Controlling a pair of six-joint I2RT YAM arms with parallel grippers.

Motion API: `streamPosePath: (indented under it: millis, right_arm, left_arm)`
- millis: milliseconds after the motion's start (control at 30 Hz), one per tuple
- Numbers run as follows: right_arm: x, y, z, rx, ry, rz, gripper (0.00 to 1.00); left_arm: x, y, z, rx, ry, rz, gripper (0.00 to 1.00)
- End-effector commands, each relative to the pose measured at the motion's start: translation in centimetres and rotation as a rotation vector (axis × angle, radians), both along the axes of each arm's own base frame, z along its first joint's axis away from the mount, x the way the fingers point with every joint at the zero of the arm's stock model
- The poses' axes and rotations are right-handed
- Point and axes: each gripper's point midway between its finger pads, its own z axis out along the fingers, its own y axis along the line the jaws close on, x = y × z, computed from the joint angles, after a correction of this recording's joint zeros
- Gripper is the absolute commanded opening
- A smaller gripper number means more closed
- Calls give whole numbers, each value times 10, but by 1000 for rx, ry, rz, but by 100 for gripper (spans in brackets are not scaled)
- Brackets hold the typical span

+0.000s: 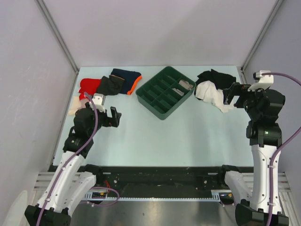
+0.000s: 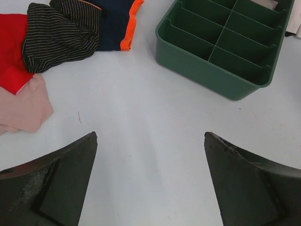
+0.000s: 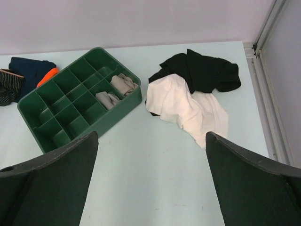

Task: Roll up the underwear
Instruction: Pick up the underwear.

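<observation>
The white underwear (image 1: 211,94) lies crumpled at the back right of the table, partly under a black garment (image 1: 218,77). It also shows in the right wrist view (image 3: 188,106), beyond my fingers. My right gripper (image 1: 233,95) is open and empty, just right of the white cloth; in its own view (image 3: 151,136) only bare table lies between the jaws. My left gripper (image 1: 107,113) is open and empty at the left; in its own view (image 2: 150,136) it hangs over bare table.
A green divided tray (image 1: 165,91) stands at the back middle, with tan rolled garments (image 3: 116,90) in two compartments. A pile of red (image 1: 87,86), striped black (image 1: 109,85), navy-orange (image 1: 128,79) and pale pink (image 2: 21,108) clothes lies back left. Walls enclose the table.
</observation>
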Motion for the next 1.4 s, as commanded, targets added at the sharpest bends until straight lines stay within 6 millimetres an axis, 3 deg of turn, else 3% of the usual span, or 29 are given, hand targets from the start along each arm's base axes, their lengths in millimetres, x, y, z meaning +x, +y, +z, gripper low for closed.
streamPosePath:
  millis: [0, 133, 300, 400, 433, 533, 567, 767, 833, 867, 900, 1000, 1100, 1300, 1367]
  right_arm:
    - [11, -5, 12, 8, -55, -23, 100]
    - [19, 1, 3, -54, -35, 44, 100]
    - [23, 28, -19, -145, 12, 275, 100]
    - [32, 35, -36, -186, 42, 363, 99]
    - [47, 32, -52, -171, 93, 366, 100]
    - [78, 17, -77, -178, 159, 320, 99]
    - [95, 10, -102, -173, 231, 302, 97]
    - [154, -19, -175, -221, 451, 254, 79]
    - [166, -24, -193, -232, 496, 243, 70]
    - [177, -26, -187, -241, 490, 232, 66]
    - [181, -27, -213, -223, 567, 239, 63]
    - [196, -31, -236, -215, 665, 215, 52]
    - [209, -40, -252, -221, 711, 174, 49]
    - [216, -46, -274, -225, 769, 165, 49]
    - [216, -44, -279, -215, 788, 177, 40]
  left_arm:
    - [1, -4, 13, -5, -54, -23, 100]
    - [-1, -6, 14, -10, -56, -38, 100]
    - [-3, -8, 20, -16, -79, -50, 100]
    - [-4, -8, 21, -17, -80, -52, 100]
    - [-4, -8, 20, -15, -79, -52, 100]
    - [-5, -8, 21, -16, -82, -54, 100]
    - [-5, -8, 22, -17, -85, -55, 100]
    - [-5, -9, 21, -19, -80, -62, 100]
    - [-5, -10, 22, -17, -81, -64, 100]
    - [-5, -9, 21, -15, -78, -63, 100]
    - [-5, -9, 20, -16, -76, -63, 100]
    - [-4, -9, 20, -12, -73, -61, 100]
    - [-4, -8, 20, -10, -72, -56, 100]
    - [-4, -8, 18, -8, -66, -58, 100]
    - [-4, -8, 18, -6, -65, -57, 100]
